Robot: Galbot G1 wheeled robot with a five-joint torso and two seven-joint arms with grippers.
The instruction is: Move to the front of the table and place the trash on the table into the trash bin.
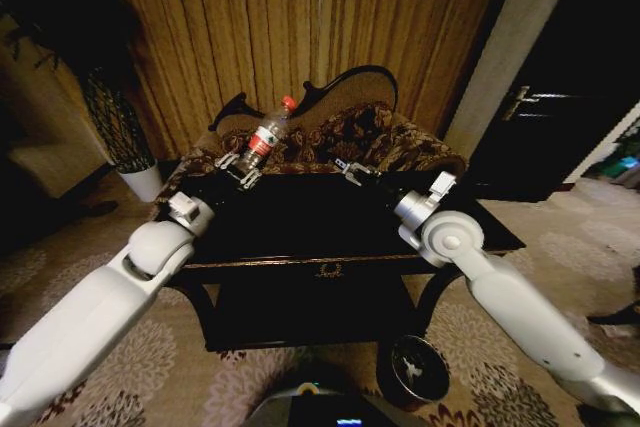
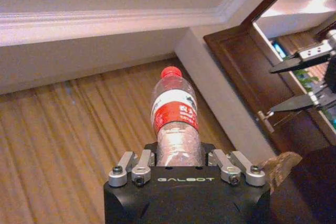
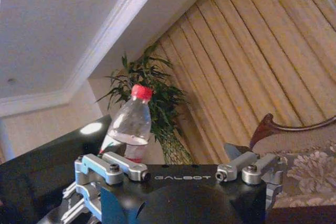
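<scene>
Left gripper [image 1: 240,171] holds the bottle [image 1: 266,134] up over the far left part of the table [image 1: 300,247].

Its fingers are closed on the bottle's lower body, and the bottle tilts up and away, red cap [image 2: 170,72] uppermost, in front of the sofa [image 1: 390,137] and the curtain [image 1: 300,17]. The right gripper [image 1: 352,169] hovers above the far edge of the table near its middle; seen from the left wrist, its fingers [image 2: 294,64] stand apart with nothing between them. The bin [image 1: 413,370] stands on the carpet [image 1: 180,357] below the table's front edge, toward its right corner. A potted plant [image 1: 118,127] stands beyond the table's left end.
</scene>
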